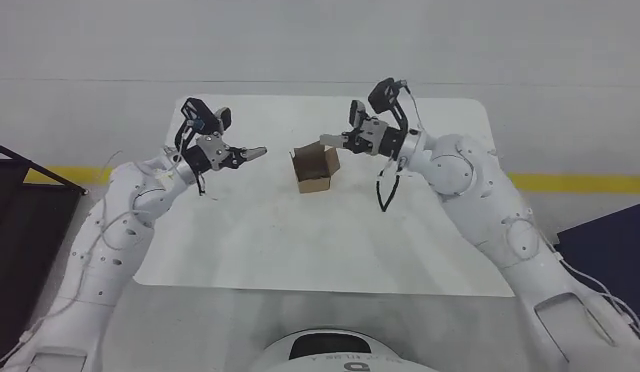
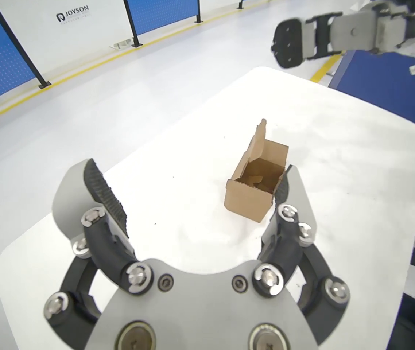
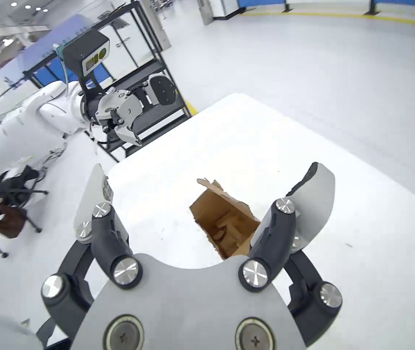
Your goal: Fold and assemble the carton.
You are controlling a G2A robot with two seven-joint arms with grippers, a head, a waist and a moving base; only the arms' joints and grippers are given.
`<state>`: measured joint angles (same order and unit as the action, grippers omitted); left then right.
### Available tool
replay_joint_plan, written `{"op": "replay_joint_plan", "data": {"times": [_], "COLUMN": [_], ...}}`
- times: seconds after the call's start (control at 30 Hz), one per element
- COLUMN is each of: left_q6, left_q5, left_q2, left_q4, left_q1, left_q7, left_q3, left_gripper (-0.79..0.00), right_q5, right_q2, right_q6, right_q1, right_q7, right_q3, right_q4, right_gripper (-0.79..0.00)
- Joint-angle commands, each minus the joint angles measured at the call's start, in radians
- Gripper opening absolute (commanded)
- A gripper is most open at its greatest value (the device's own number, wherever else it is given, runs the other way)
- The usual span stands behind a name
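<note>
A small brown carton (image 1: pixel 316 166) stands upright on the white table (image 1: pixel 300 252), its top open and one flap raised. In the left wrist view the carton (image 2: pixel 256 180) sits beyond my left gripper (image 2: pixel 189 180), which is open and holds nothing. The left gripper (image 1: pixel 255 154) hovers to the carton's left, apart from it. My right gripper (image 3: pixel 207 180) is open high to the carton's right, pointing nearly sideways. From above, the right gripper (image 1: pixel 330 139) hangs near the carton's far right corner. The other arm's gripper (image 2: pixel 295 43) shows far off.
The table's edge (image 1: pixel 320 290) runs in front, with bare surface around the carton on all sides. A black metal rack (image 3: pixel 149 74) stands off the table's left end. A yellow floor line (image 1: pixel 570 182) runs past both ends.
</note>
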<state>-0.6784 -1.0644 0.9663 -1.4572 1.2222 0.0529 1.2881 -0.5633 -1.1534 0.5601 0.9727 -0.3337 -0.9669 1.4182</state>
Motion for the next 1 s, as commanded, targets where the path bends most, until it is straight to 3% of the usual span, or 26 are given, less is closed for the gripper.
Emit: {"op": "replay_joint_plan", "data": {"times": [0.0, 0.23, 0.53, 0.77, 0.97], "left_q6": [0.005, 0.021, 0.059, 0.134, 0.135], "left_q5": [-0.025, -0.095, -0.198, -0.228, -0.255], "left_q2": [0.007, 0.032, 0.064, 0.094, 0.119], "left_q4": [0.028, 0.134, 0.274, 0.411, 0.51], "left_q1": [-0.025, -0.108, -0.192, -0.258, -0.311], "left_q7": [-0.02, -0.082, -0.17, -0.222, -0.254], "left_q3": [-0.03, -0.12, -0.214, -0.267, -0.318], "left_gripper": [0.0, 0.0, 0.0, 0.0, 0.0], "right_q5": [-0.05, -0.136, -0.139, -0.133, -0.191], "right_q2": [0.008, 0.02, 0.019, 0.019, 0.019], "right_q6": [-0.034, -0.135, -0.172, -0.174, -0.213], "right_q1": [0.037, 0.108, 0.15, 0.153, 0.159], "right_q7": [0.02, 0.055, 0.023, 0.02, 0.01], "right_q3": [-0.03, -0.087, -0.091, -0.092, -0.086], "right_q4": [0.045, 0.078, -0.009, -0.011, -0.006], "right_gripper": [0.0, 0.0, 0.0, 0.0, 0.0]}}
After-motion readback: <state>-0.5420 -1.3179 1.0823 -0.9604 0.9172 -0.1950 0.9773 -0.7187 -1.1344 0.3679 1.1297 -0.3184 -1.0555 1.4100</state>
